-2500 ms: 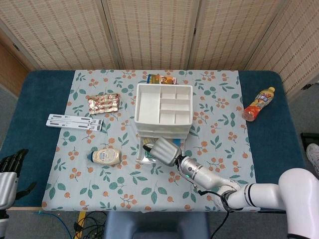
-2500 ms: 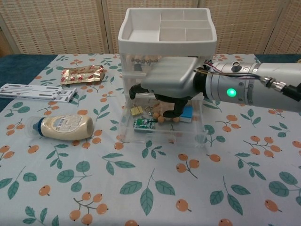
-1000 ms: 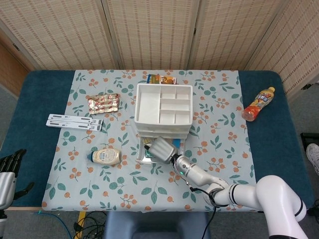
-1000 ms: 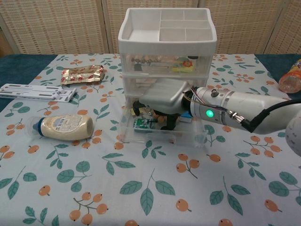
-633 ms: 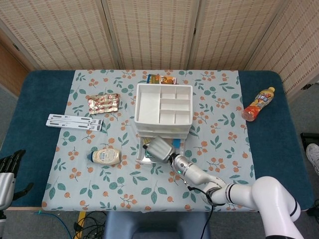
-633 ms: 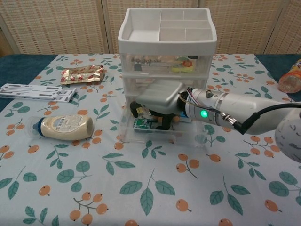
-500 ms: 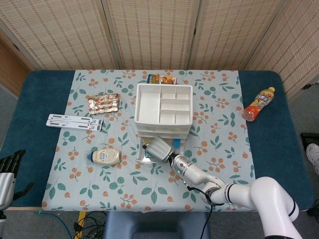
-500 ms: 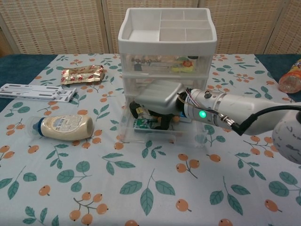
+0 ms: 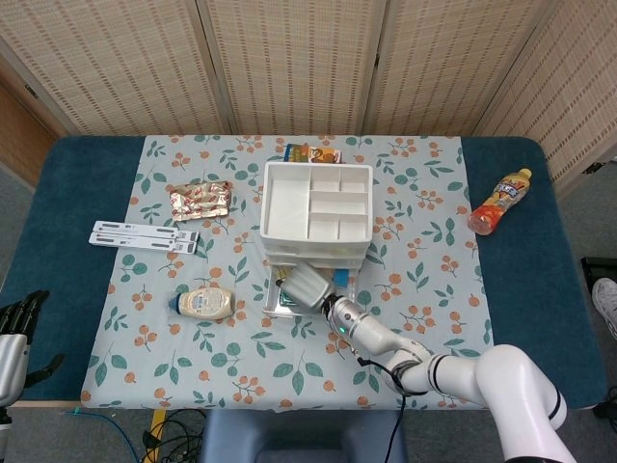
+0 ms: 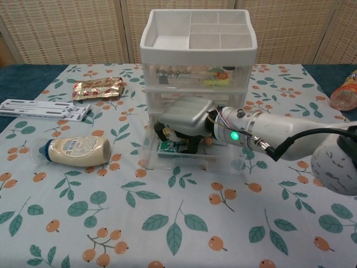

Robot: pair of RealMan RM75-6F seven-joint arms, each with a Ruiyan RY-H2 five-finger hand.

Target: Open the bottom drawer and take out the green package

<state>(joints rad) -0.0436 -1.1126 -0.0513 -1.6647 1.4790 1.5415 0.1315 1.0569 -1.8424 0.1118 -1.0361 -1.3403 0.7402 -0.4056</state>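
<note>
A blue bench (image 9: 77, 193) carried a floral cloth (image 9: 424, 193). On it sat a white drawer unit (image 9: 316, 203), mayonnaise bottle (image 9: 204, 303), foil packet (image 9: 200, 200), white strips (image 9: 145, 236); an orange drink bottle (image 9: 500, 201) lay beside the cloth.

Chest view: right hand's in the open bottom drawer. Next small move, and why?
Probably close the fingers on the green package. The bottom drawer is already pulled out, and the right hand sits low inside it directly over the package, fingers curled toward it; a firm hold isn't visible yet.

Clear bottom drawer (image 10: 223, 162) pulled open, green package (image 10: 167, 148) flat inside near its left front.
</note>
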